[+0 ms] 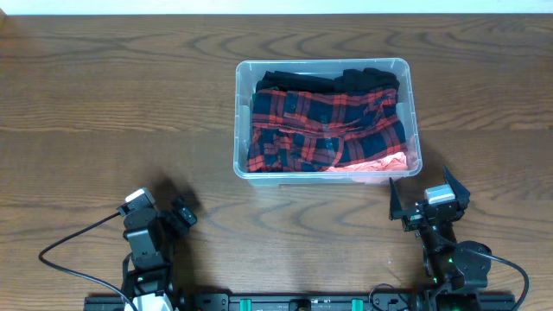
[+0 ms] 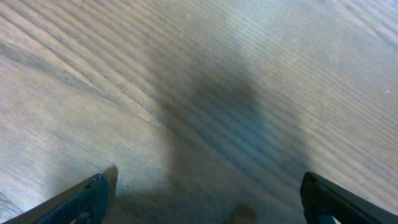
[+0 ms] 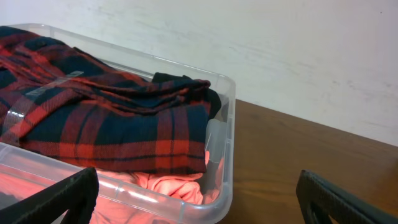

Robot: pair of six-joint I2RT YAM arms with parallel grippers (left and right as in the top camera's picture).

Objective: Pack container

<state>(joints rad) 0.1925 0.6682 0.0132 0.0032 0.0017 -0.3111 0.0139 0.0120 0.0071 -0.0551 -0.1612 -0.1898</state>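
While left hand (image 1: 183, 213) gapes over table (image 1: 86, 130), right hand (image 1: 425, 192) — open — faces container (image 1: 320, 176).

Dark wood-grain table (image 1: 104, 104) under soft light, plain white wall (image 3: 298, 56) behind.

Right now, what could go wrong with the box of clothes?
The open right gripper sits close to a corner of the container; a quick move forward might bump it. The plaid cloth is heaped about to the rim, so a push could spill a fold over. The pink cloth under it might snag a finger.
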